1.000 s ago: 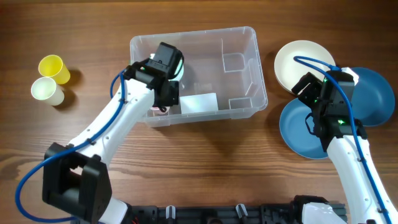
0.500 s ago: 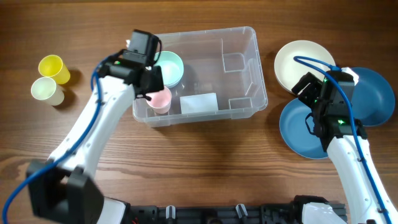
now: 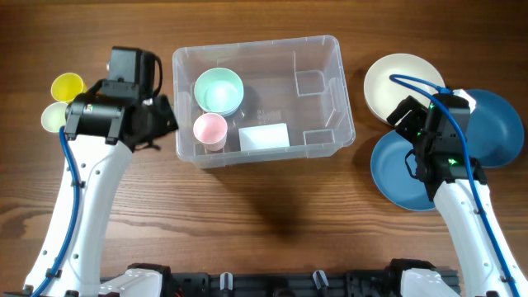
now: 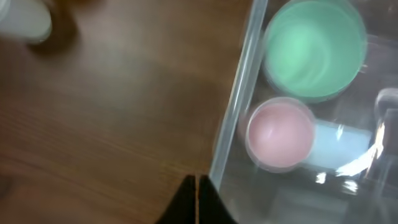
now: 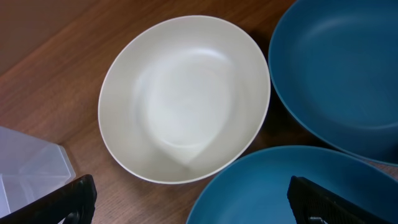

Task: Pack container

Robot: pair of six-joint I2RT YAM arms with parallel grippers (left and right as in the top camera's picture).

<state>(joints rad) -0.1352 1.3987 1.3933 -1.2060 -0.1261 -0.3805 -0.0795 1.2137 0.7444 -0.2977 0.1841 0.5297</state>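
Container (image 3: 276,78) sits upper centre on the wooden table (image 3: 272,214), between the two arms. It's clear, thin-walled plastic with rounded corners, moulded ribs and a white label (image 3: 264,137) on its base. Expect it to be light, slick-walled and a bit flexible, and likely to skid on the wood if you nudge it. Take it by the rim near a corner, where it looks stiffest.

Inside are a mint bowl (image 3: 219,91) and a pink cup (image 3: 209,129), both round and smooth.

Left gripper (image 4: 194,200) is pressed together on nothing, just outside the container's left wall. Right gripper (image 5: 194,202) stands spread wide and empty above a cream bowl (image 5: 183,99) — smooth, shallow — beside two blue bowls (image 5: 336,68).
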